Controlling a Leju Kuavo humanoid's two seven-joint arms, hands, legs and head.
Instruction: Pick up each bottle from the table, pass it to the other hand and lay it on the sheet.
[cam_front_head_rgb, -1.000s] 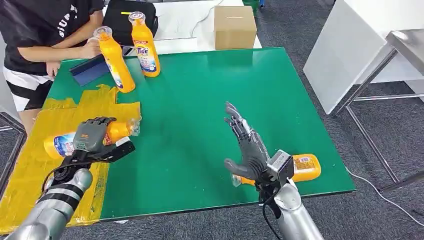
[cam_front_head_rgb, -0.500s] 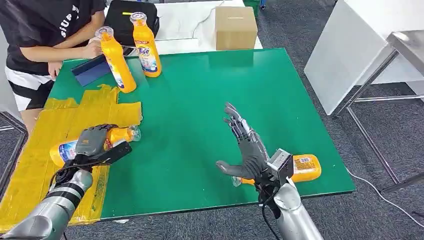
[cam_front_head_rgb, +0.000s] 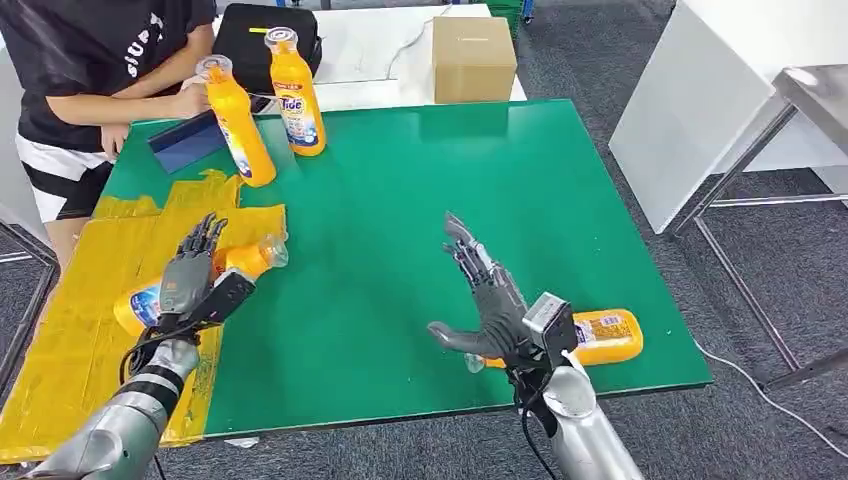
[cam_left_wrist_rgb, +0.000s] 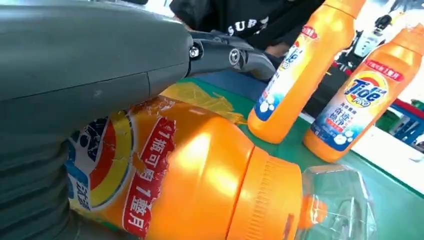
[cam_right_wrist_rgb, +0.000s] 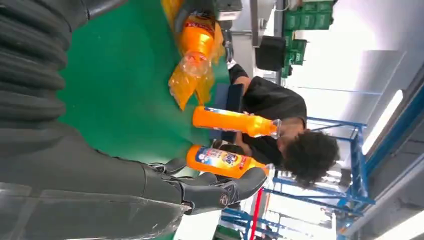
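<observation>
Four orange bottles were in view when we looked. One bottle (cam_front_head_rgb: 190, 280) lay on its side on the yellow sheet (cam_front_head_rgb: 60, 360) at the left of the green tabletop (cam_front_head_rgb: 400, 200), its cap end pointing right. A second earlier the left robot hand (cam_front_head_rgb: 190, 275) had been wrapped over that bottle; now its fingers (cam_front_head_rgb: 204, 232) had lifted and spread, and the hand only hovered just above the label. We took that as a release: this bottle had been laid down, and its part of the task looked finished.

The right robot hand (cam_front_head_rgb: 480, 305) had barely shifted, open with fingers apart, near the front edge. Just behind it lay another bottle (cam_front_head_rgb: 600, 335) on the bare green at the near right, untouched and off the sheet. We judged it the likely next pick.

Two upright bottles (cam_front_head_rgb: 238, 122) (cam_front_head_rgb: 293, 92) stood at the far left, where a person (cam_front_head_rgb: 90, 70) touched one.
</observation>
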